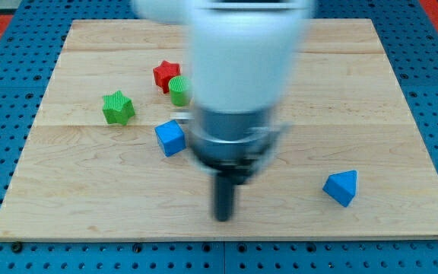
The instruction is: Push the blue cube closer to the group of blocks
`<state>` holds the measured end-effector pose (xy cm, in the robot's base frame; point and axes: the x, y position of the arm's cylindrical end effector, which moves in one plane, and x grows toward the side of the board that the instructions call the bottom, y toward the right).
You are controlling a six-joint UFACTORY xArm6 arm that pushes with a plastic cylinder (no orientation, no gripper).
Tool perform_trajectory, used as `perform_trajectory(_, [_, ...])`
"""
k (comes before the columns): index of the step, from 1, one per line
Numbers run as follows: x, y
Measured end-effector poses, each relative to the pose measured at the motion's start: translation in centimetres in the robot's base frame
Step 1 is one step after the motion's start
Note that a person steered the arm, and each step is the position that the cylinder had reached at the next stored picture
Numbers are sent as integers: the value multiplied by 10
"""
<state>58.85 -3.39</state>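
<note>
Blue cube (170, 138) looks light, rigid, easily slid.
My tip (223, 218), a pincerless rod near-right of it, should press its near face.

arm: upright, blurred, view's centre | my tip (223, 218): low, toward view's bottom

Bright, even light; blurred arm (238, 84).
</note>
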Motion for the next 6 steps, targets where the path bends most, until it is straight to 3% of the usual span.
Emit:
perform_trajectory(1, [-53,-54])
perform_trajectory(2, [-107,-70])
perform_trajectory(4, [-131,-14])
perform_trajectory(5, [-146,-23])
perform_trajectory(6, [-152,77])
